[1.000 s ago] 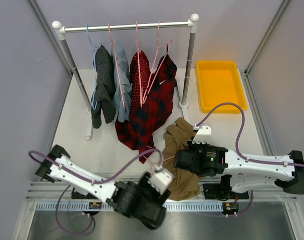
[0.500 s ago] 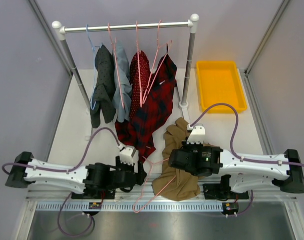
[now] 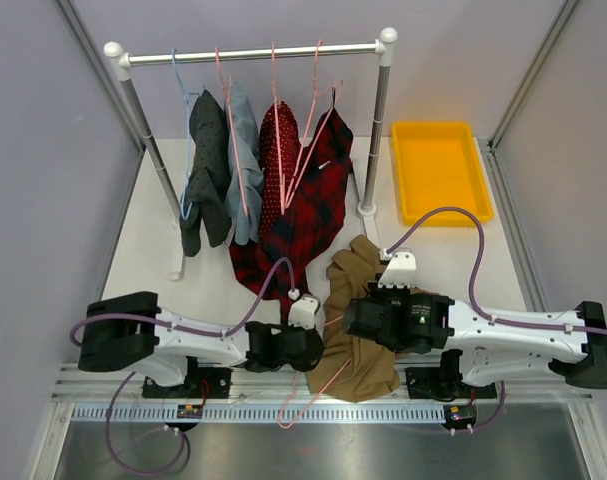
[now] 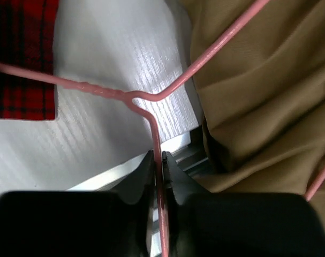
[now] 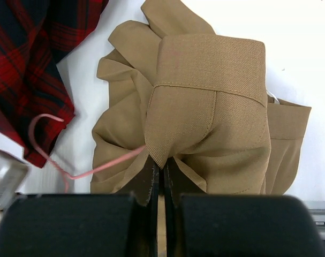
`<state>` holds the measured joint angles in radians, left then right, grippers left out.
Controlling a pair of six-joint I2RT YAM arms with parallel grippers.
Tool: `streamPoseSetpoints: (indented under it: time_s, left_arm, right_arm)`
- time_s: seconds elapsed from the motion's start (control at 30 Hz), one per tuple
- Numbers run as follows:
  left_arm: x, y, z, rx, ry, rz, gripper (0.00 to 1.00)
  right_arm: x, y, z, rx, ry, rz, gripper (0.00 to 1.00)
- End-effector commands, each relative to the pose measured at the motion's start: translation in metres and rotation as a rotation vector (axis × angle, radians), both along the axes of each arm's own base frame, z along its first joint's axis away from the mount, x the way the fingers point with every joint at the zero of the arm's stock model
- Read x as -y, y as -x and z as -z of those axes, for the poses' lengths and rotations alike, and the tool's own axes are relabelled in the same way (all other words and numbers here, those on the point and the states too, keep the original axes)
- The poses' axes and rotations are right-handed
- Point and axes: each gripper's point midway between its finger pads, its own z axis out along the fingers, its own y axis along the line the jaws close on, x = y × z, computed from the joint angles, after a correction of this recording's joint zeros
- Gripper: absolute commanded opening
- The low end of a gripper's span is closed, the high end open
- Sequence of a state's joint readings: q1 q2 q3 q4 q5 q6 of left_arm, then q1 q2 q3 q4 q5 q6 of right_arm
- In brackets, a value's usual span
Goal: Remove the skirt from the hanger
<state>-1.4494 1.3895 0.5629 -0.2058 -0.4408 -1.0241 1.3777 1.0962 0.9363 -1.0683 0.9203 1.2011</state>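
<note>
my left gripper [image 4: 159, 161] is almost shut, jaws pinching one arm of the pink hanger [image 4: 155, 131]. right gripper [image 5: 161, 170] is clamped tight on a fold of the tan skirt [image 5: 216, 107]. skirt lies bunched on the table [image 4: 98, 139] at the near edge, between the two arms, just right of the left gripper and under the right one. the other hanger arm runs from the stem up and right into the skirt folds. my guess: left pulls the wire leftward along that line while right pins the cloth.
</note>
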Motion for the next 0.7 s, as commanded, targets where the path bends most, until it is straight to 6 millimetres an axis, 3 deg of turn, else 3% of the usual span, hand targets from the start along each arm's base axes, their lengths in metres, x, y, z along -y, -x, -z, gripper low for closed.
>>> streamPoseSetpoints:
  time_s: [0.0,0.07,0.1,0.13,0.2,0.3,0.33,0.4,0.43,0.5,0.53,0.57,0.67]
  left_arm:
    - [0.013,-0.003,0.004,0.001,-0.02,0.04,0.02]
    - [0.015,-0.004,-0.002,0.009,-0.034,0.049,0.0]
    - [0.026,-0.006,-0.016,0.022,-0.013,0.053,0.0]
    - [0.021,-0.003,-0.02,0.024,-0.052,0.067,0.0]
    - [0.024,-0.007,-0.049,0.094,-0.063,0.058,0.0]
    - [0.029,-0.003,-0.117,0.217,-0.09,0.071,0.0]
    - [0.032,0.007,-0.151,0.245,-0.093,0.1,0.0]
    - [0.03,0.008,-0.182,0.322,-0.105,0.093,0.0]
    - [0.029,0.018,-0.212,0.343,-0.096,0.118,0.0]
    - [0.027,0.022,-0.239,0.394,-0.089,0.107,0.0]
    - [0.016,0.028,-0.242,0.424,-0.157,0.135,0.0]
    - [0.021,0.03,-0.267,0.44,-0.095,0.098,0.0]
    - [0.012,0.04,-0.28,0.495,-0.159,0.123,0.0]
  right_arm:
    - [0.007,-0.003,-0.006,0.021,-0.024,0.02,0.0]
    - [0.008,-0.003,-0.008,0.028,-0.029,0.022,0.0]
    - [0.008,-0.004,-0.008,0.031,-0.03,0.024,0.0]
    - [0.008,-0.004,-0.009,0.034,-0.031,0.025,0.0]
    - [0.009,-0.004,-0.009,0.036,-0.018,0.027,0.0]
    - [0.011,-0.006,-0.011,0.046,-0.015,0.042,0.0]
    - [0.012,-0.007,-0.012,0.053,-0.012,0.046,0.0]
    - [0.012,-0.008,-0.014,0.06,-0.013,0.053,0.0]
    - [0.012,-0.009,-0.016,0.066,-0.016,0.059,0.0]
    - [0.012,-0.011,-0.017,0.072,-0.014,0.064,0.0]
    - [0.012,-0.012,-0.018,0.075,-0.011,0.067,0.0]
    - [0.011,-0.013,-0.018,0.075,-0.005,0.068,0.0]
    - [0.011,-0.017,-0.017,0.078,-0.001,0.075,0.0]
